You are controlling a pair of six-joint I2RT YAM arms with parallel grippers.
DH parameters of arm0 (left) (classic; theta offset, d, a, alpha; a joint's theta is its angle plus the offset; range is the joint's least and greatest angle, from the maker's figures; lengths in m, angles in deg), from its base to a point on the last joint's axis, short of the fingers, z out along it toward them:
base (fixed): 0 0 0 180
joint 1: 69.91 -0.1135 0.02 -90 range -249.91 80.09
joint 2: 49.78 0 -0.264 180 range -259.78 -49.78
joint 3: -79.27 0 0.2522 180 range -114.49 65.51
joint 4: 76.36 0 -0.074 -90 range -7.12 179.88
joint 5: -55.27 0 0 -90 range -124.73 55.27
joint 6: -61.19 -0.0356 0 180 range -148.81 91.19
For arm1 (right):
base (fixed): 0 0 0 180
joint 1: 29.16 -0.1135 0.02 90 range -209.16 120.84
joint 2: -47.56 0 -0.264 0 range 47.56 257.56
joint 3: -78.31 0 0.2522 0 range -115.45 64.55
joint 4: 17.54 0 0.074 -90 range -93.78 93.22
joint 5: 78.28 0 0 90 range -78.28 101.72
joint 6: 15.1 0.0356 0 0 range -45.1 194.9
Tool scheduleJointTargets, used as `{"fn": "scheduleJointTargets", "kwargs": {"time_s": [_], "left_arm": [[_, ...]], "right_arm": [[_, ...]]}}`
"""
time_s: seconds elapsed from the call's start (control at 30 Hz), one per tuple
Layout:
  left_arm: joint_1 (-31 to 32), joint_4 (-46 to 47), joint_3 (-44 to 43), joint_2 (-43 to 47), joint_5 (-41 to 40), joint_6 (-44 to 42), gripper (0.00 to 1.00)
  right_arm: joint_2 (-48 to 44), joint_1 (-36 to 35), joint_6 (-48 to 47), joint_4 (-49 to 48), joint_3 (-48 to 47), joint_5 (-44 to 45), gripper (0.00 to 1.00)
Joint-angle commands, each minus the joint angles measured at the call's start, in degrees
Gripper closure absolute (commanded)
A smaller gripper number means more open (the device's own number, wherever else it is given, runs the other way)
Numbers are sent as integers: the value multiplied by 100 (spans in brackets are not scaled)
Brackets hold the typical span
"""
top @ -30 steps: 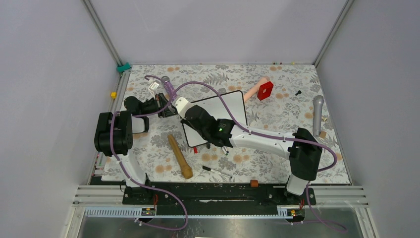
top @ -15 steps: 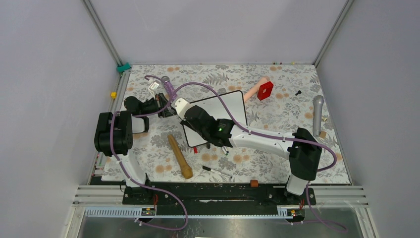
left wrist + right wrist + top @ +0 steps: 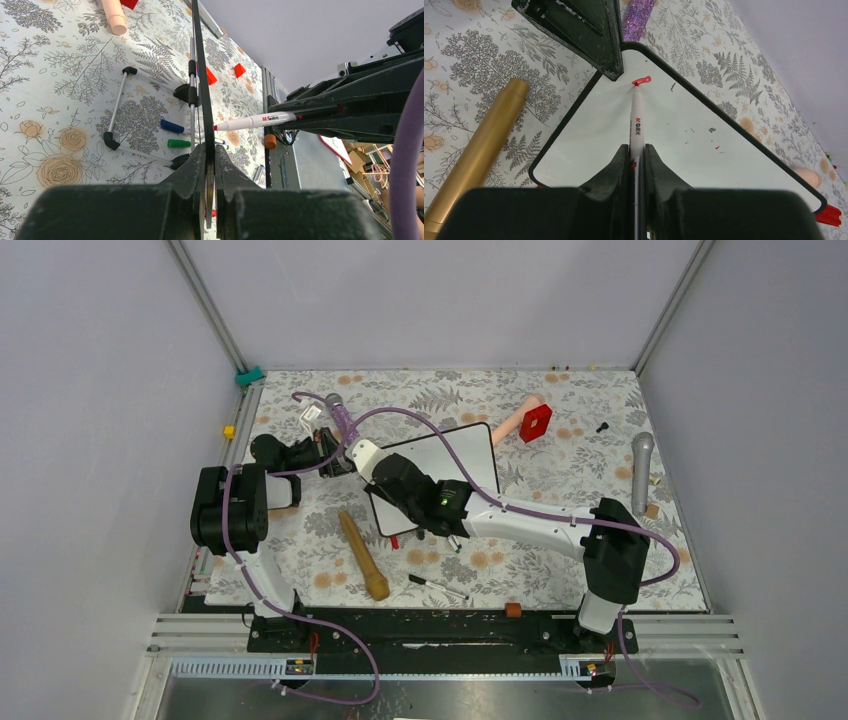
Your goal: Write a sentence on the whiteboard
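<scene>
Right wrist view: right claw grips a marker, tip at a red stroke on the whiteboard; left claw pinches its edge.

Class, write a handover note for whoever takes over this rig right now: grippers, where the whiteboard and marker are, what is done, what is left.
Left gripper: shut on the edge of the whiteboard, steadying it.
Right gripper: shut on the marker, tip at the board's corner near the left gripper.
Done: one short red stroke at that corner.
Left: nearly the whole sentence.
</scene>
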Motion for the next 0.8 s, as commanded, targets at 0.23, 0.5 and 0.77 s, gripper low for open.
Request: {"fn": "scheduleJointTargets", "kwargs": {"time_s": [0.23,0.5,0.77], "left_arm": [[61,247,15,290,217,-62,100],[57,253,23,295,216,-56,100],[58,248,24,303,217,-54,100]], "right_arm": [[-119,-34,-209,-116,80,470,100],[-199,-32,-237,-99,251,445,100],[-275,-36,-229,-48,401,346,100]]}}
